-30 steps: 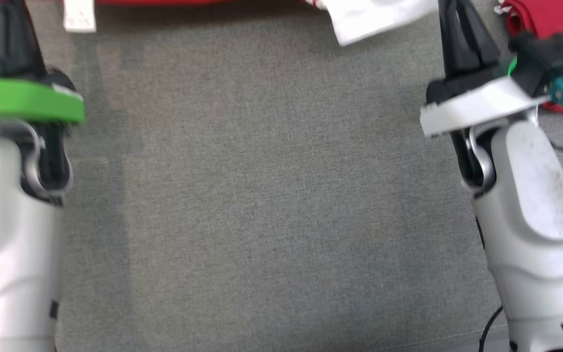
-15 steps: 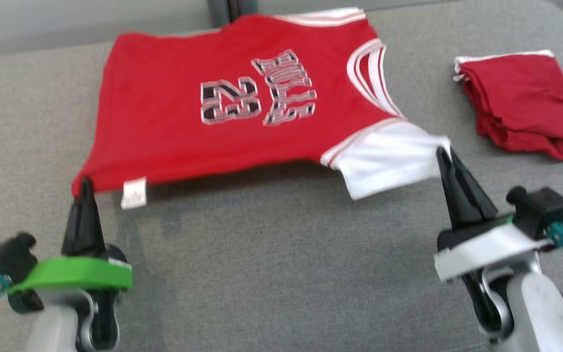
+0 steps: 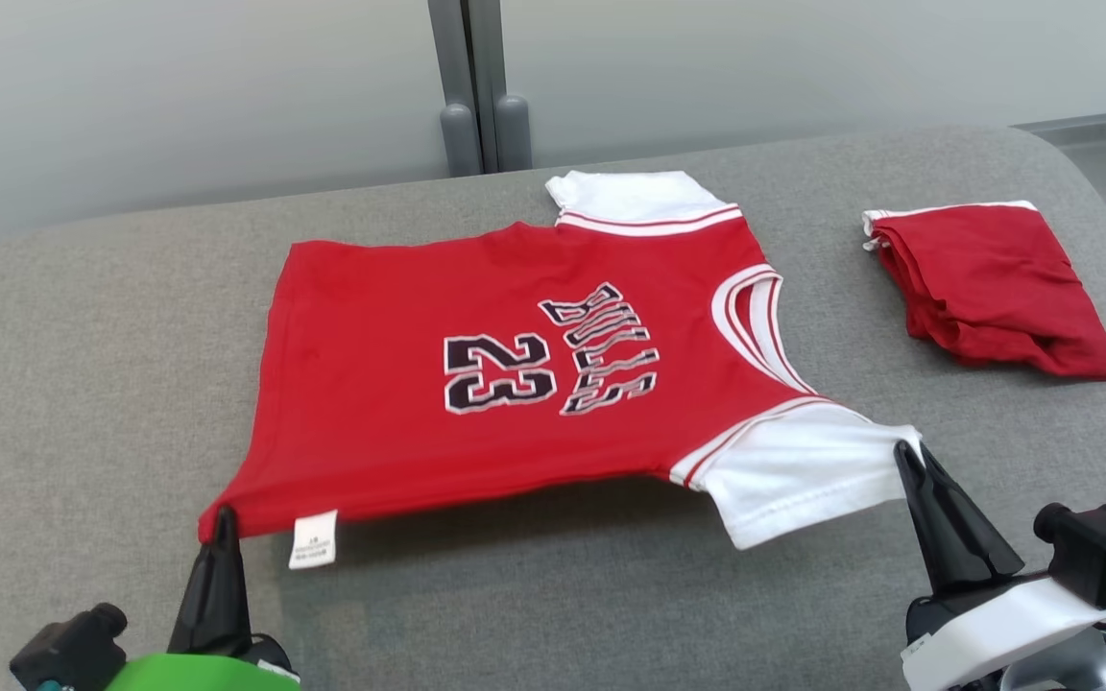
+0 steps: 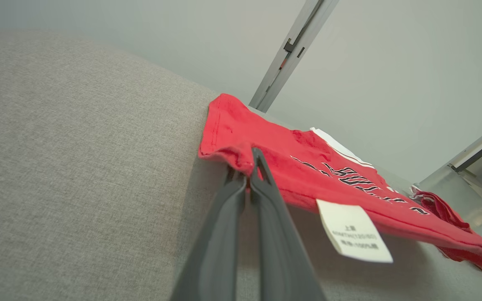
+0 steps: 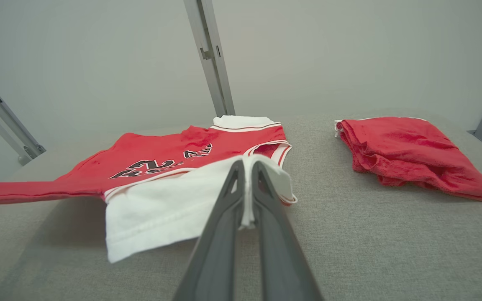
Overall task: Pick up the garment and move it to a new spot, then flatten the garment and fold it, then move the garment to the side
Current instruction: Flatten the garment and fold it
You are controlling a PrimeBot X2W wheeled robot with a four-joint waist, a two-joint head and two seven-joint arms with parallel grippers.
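Head cam: tipped up since prev frame; grips unchanged.
Left gripper (image 3: 224, 518): pressed together, pinching red hem corner.
Right gripper (image 3: 903, 453): pinching white sleeve edge.
Red knit jersey w/ white sleeves (image 3: 515, 384): near edge strung btwn tips, rest ahead on grey fabric surface (image 3: 83, 384).
Cloth: light, limp; hold corners, keep taut.
Hidden: underside; gripper bodies cut off.

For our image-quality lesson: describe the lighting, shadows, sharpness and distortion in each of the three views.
Head view: soft even light, no glare, sharp; a shadow lies on the grey surface beneath the raised near edge of the jersey. Left wrist view: tilted wide-angle scene, the label sharp enough to read in part. Right wrist view: shadow under the white sleeve, near fingers looming large.
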